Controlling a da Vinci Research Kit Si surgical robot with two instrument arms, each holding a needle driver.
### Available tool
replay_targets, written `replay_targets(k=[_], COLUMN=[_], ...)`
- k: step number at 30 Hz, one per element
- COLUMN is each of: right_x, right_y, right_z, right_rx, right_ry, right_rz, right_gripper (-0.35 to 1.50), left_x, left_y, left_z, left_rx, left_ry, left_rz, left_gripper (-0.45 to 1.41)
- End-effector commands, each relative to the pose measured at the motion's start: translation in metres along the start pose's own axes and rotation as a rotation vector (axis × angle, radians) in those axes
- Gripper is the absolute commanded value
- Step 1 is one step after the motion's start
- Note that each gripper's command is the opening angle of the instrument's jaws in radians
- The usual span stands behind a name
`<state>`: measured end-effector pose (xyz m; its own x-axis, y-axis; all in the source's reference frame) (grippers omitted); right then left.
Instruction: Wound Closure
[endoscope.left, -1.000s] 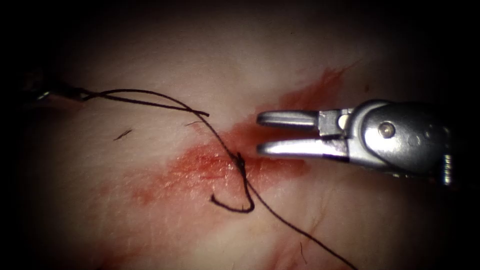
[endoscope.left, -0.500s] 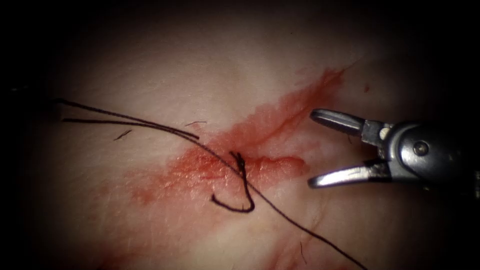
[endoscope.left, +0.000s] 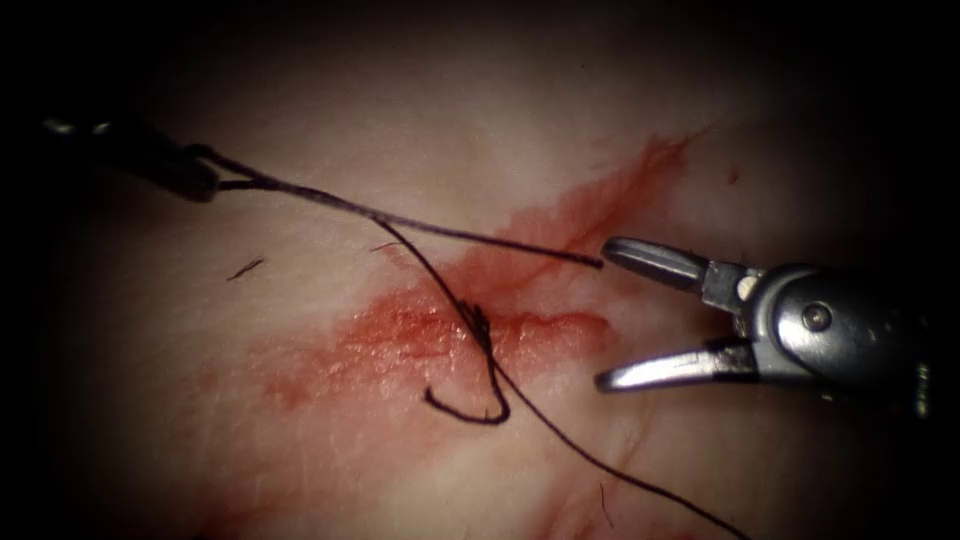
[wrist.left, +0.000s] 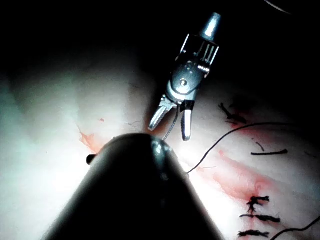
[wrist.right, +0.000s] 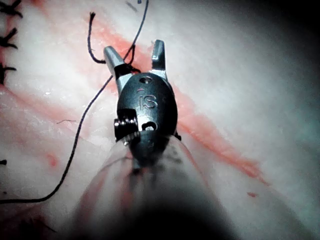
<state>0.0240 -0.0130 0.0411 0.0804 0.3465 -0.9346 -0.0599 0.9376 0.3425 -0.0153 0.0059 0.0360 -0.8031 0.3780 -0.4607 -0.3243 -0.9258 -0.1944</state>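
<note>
The pale pink pork-belly tissue (endoscope.left: 330, 120) carries a red-stained cut (endoscope.left: 560, 225) running from lower left to upper right, with red fluid (endoscope.left: 400, 335) spread around it. At the middle of the cut a small black knot (endoscope.left: 480, 322) is seen, from which a short curled tail of black thread (endoscope.left: 470, 412) hangs below. A long dark thread (endoscope.left: 600, 465) is led from the knot toward the lower right, and two strands are drawn up to the left.

The dark, shadowed left arm's tool (endoscope.left: 165, 165) is seen at the far left of the cut, with the thread strands meeting at its tip; whether its jaws are closed cannot be told. One strand ends freely (endoscope.left: 595, 264) just beside the upper jaw of the silver right arm's tool (endoscope.left: 605, 312).

That right tool is held with its jaws spread wide, and nothing is gripped between them. It lies to the right of the knot, near it but apart. A loose thread scrap (endoscope.left: 245, 268) lies on the left. In the left wrist view, finished black stitches (wrist.left: 255, 217) are seen along the cut. The needle cannot be made out.
</note>
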Motion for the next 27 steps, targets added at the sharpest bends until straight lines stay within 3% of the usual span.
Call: replay_targets(k=[1, 3, 4, 9, 12, 14, 15, 17, 21, 27], right_x=[0.0, 0.0, 0.0001, 0.0003, 0.0003, 0.0003, 0.0004, 0.0004, 0.0004, 0.0005], right_y=[0.0002, 0.0002, 0.0001, -0.0002, -0.0003, -0.0004, -0.0005, -0.0006, -0.0006, -0.0008], right_z=[0.0009, 0.0009, 0.001, 0.0012, 0.0014, 0.0015, 0.0016, 0.0016, 0.0016, 0.0016], right_rx=[0.001, 0.0, 0.0, -0.001, -0.003, -0.003, -0.003, -0.003, -0.003, -0.003], right_ry=[0.002, 0.002, 0.002, 0.002, 0.002, 0.002, 0.002, 0.001, 0.001, 0.002], right_rz=[-0.003, -0.003, -0.003, 0.003, 0.003, 0.003, 0.008, 0.008, 0.008, 0.008], right_gripper=[0.84, 0.84, 0.86, 0.88, 0.94, 0.96, 0.93, 0.91, 0.93, 0.94], left_x=[0.0014, 0.0017, 0.0019, 0.0003, -0.0014, -0.0019, -0.0032, -0.0043, -0.0056, -0.0079], left_y=[0.0004, 0.0006, 0.0012, 0.002, 0.0012, 0.0011, 0.0007, 0.0003, 0.0007, 0.0029], left_z=[0.0006, 0.0006, 0.0012, 0.0033, 0.0052, 0.0055, 0.0067, 0.0078, 0.0088, 0.0093], left_rx=[-0.038, -0.051, -0.086, -0.178, -0.166, -0.163, -0.156, -0.16, -0.157, -0.291], left_ry=[0.055, 0.081, 0.139, 0.218, 0.236, 0.236, 0.237, 0.235, 0.236, 0.314], left_rz=[0.053, 0.071, 0.186, 0.345, 0.493, 0.499, 0.51, 0.436, 0.428, 0.743], left_gripper=[0.93, 0.93, 0.88, 0.81, 0.79, 0.79, 0.88, 0.93, 0.88, 0.84])
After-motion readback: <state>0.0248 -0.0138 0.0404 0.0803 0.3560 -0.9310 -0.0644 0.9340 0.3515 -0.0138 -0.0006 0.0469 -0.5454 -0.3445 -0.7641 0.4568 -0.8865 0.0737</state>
